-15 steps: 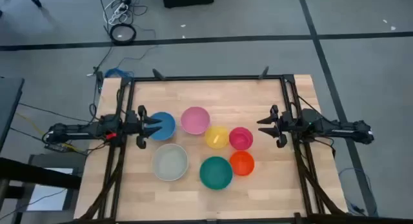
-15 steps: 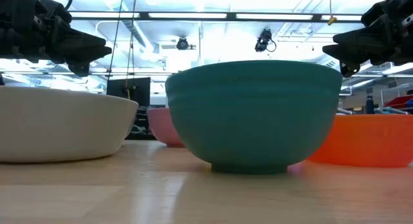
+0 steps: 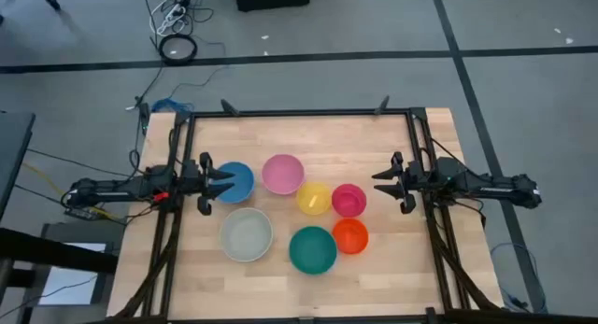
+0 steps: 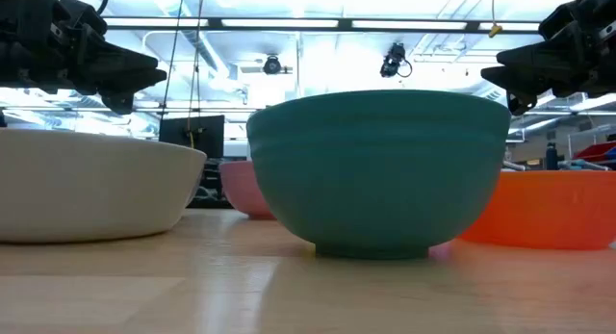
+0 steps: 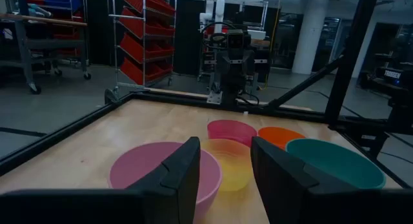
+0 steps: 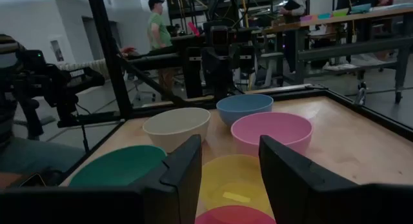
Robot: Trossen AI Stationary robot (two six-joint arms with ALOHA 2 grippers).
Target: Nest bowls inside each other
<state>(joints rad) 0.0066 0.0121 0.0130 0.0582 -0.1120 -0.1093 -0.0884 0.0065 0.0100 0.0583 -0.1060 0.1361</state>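
Observation:
Several bowls stand apart on their bases on the wooden table, none inside another: blue (image 3: pixel 237 181), light pink (image 3: pixel 282 173), yellow (image 3: pixel 314 198), magenta (image 3: pixel 348 200), orange-red (image 3: pixel 350 236), green (image 3: pixel 312 249) and grey-white (image 3: pixel 247 234). My left gripper (image 3: pixel 222 183) hovers open at the table's left side, over the blue bowl's left rim, and points at the pink bowl (image 5: pixel 151 172) and the yellow bowl (image 5: pixel 231 162). My right gripper (image 3: pixel 378 187) hovers open at the right side, just right of the magenta bowl, with the yellow bowl (image 6: pixel 235 185) ahead of it. In the low view both grippers stand well above the bowls.
A dark metal frame (image 3: pixel 299 113) runs around the table's edges. The far part of the tabletop (image 3: pixel 308 137) and its near strip are bare wood. Beyond the table, a person (image 6: pixel 157 24) stands among racks and benches.

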